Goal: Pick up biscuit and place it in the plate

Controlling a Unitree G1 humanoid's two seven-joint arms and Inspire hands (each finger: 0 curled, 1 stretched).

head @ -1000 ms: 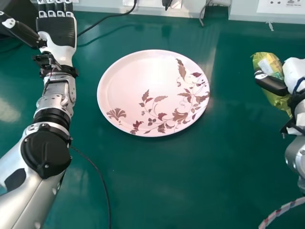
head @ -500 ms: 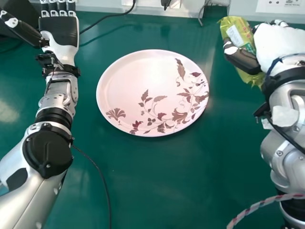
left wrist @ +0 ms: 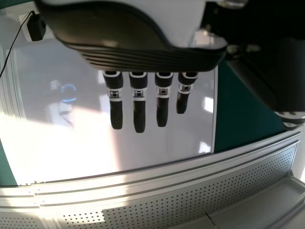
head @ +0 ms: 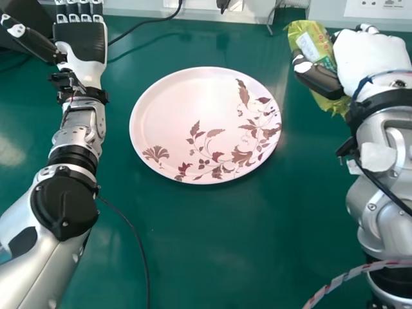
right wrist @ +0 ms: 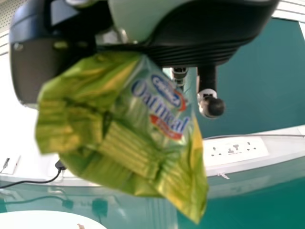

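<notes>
The right hand (head: 370, 58) is pinching the biscuit packet (right wrist: 124, 138) between its thumb and fingers, and is holding it to the right of the plate (head: 167, 109). The plate is resting on the worktop (head: 206, 257). Left of the plate, the left hand (head: 80, 42) is presenting straight fingers, slightly spread.

The right hand (head: 368, 59) has swung inward from the head view's right edge, bringing the biscuit packet (head: 311, 40) nearer the plate (head: 170, 103). Lately it's crept only slightly farther inward.
</notes>
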